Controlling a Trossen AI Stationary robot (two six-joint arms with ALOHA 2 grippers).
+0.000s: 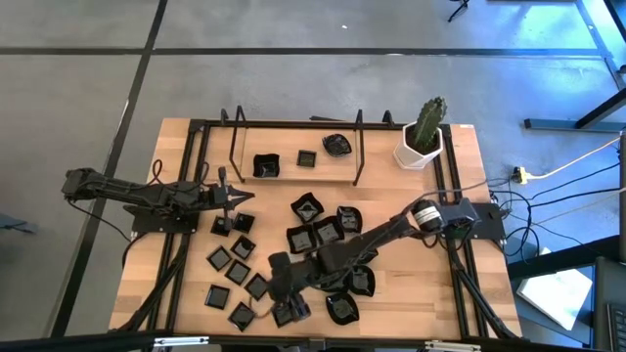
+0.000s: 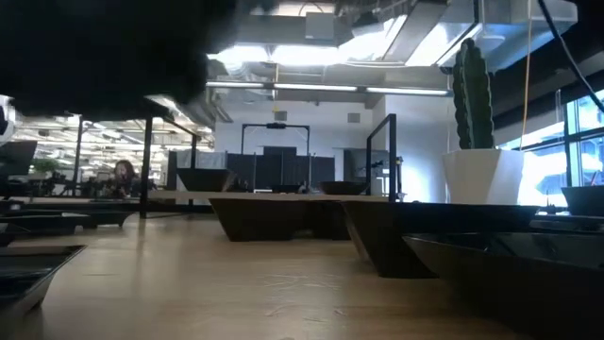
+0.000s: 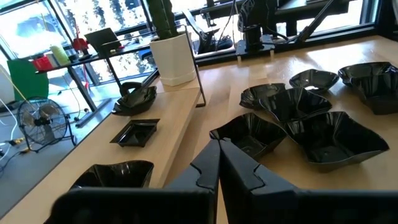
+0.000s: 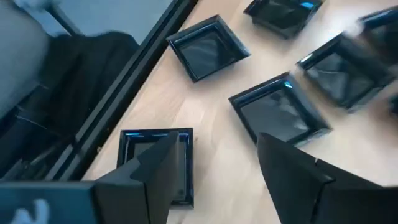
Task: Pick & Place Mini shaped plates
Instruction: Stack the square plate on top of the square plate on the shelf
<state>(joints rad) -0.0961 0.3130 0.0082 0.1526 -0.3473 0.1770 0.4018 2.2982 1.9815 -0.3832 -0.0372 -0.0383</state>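
From up top I count three mini shaped plates point(image 1: 306, 158) on the raised wooden shelf point(image 1: 293, 174) and roughly eighteen more loose on the table point(image 1: 460, 293), plus one white cactus pot point(image 1: 419, 149) at the far right corner. My right gripper point(image 1: 285, 308) sits with its fingers about half open and nothing between them, right over the small flat squares point(image 4: 273, 112) near the table's front edge, with plates packed close on both sides and bare wood only further right. My left gripper point(image 1: 241, 198) is clenched shut on nothing, just short of the shelf, with small squares right below it.
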